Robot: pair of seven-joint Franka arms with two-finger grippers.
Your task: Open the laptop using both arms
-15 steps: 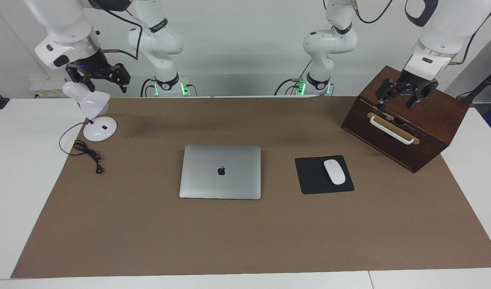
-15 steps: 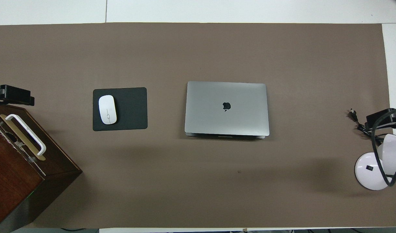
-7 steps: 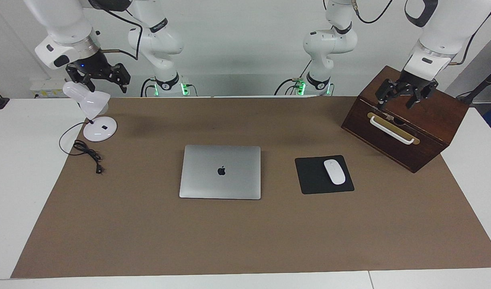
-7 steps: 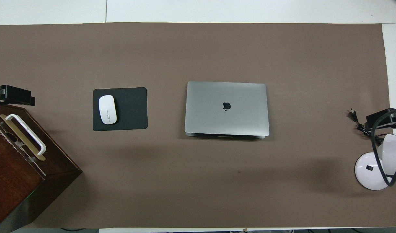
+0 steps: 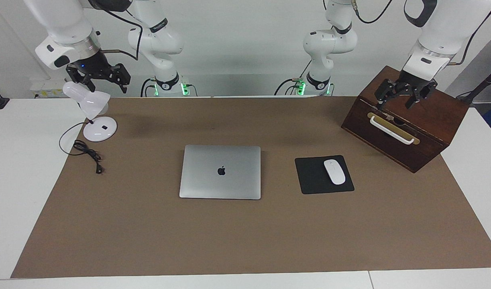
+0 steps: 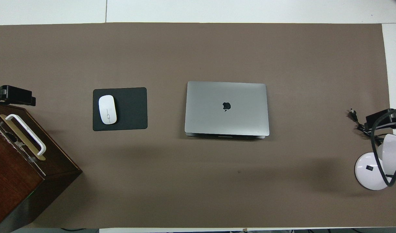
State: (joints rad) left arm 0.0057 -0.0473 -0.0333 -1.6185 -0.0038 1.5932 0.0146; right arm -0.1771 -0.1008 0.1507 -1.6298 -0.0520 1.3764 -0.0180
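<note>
The silver-grey laptop (image 5: 220,171) lies shut in the middle of the brown mat, its dark apple logo facing up, and it shows again in the overhead view as the laptop (image 6: 226,108). Neither gripper touches it. My left gripper (image 5: 395,104) hangs open over the wooden box at the left arm's end, with nothing between its fingers; only its tip shows in the overhead view, left gripper (image 6: 14,95). My right gripper (image 5: 107,86) hangs open just above the white desk lamp at the right arm's end, right gripper (image 6: 383,119).
A dark wooden box (image 5: 406,120) with a white handle stands at the left arm's end. Between it and the laptop lies a black mouse pad (image 5: 311,176) with a white mouse (image 5: 334,171). A white lamp (image 5: 97,122) and its black cord (image 5: 86,154) sit at the right arm's end.
Both grippers have kept still in the air and stay open. The laptop, mouse, box and lamp have not moved.
</note>
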